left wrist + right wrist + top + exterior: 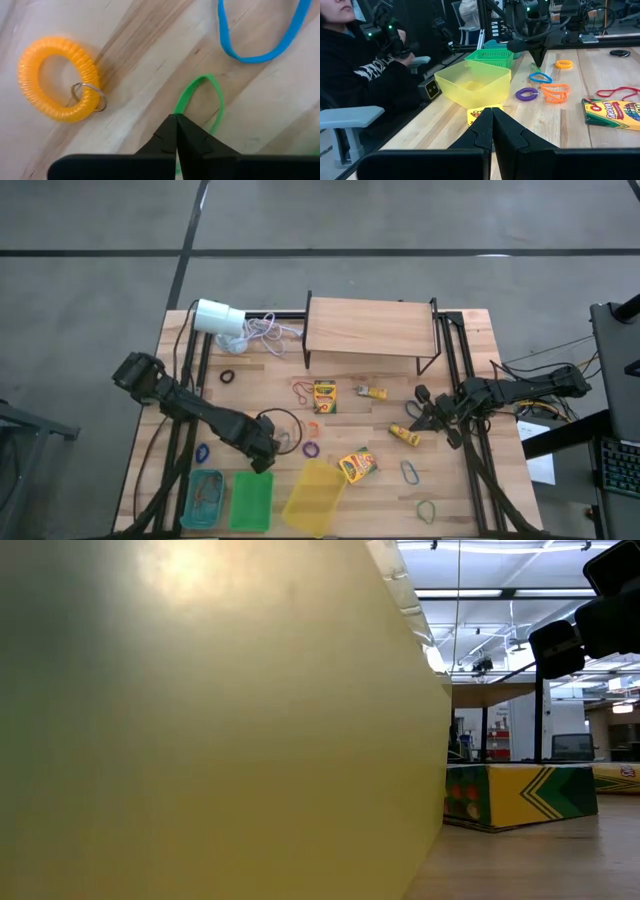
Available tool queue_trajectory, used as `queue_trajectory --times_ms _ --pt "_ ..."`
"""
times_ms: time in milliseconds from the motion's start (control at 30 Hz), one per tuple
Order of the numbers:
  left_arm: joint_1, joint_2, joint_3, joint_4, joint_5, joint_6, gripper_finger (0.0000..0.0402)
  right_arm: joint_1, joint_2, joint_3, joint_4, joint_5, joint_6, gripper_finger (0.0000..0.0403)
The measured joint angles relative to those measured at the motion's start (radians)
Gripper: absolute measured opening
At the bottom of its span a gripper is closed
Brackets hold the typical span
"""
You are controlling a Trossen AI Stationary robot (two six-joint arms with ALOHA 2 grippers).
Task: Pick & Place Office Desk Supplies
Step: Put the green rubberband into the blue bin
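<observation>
While the teal bin (pixel 206 498) at the surface's near left edge holds a few bands, the left end effector (pixel 176 120) is pinched shut on a green band (pixel 212 100). Most loops, crayon boxes (pixel 325 396) and packets lie scattered rightward, where the right end effector (pixel 421 417) waits closed and empty.

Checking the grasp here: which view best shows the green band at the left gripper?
The left wrist view: the green band is seen close up, pinched at the shut left gripper. The right wrist view shows it small and distant; the high and low views do not show it clearly.
</observation>
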Motion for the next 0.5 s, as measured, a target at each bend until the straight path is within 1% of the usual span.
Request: queue_trajectory --times_ms 267,500 --pt "0.0 -0.089 0.0 -0.013 -0.011 -0.005 0.0003 0.0 0.0 0.0 0.0 0.0 0.0 0.0008" --pt "0.0 -0.104 0.0 -0.016 -0.023 -0.012 0.0003 0.0 0.0 0.0 0.0 0.0 0.0 0.0008"
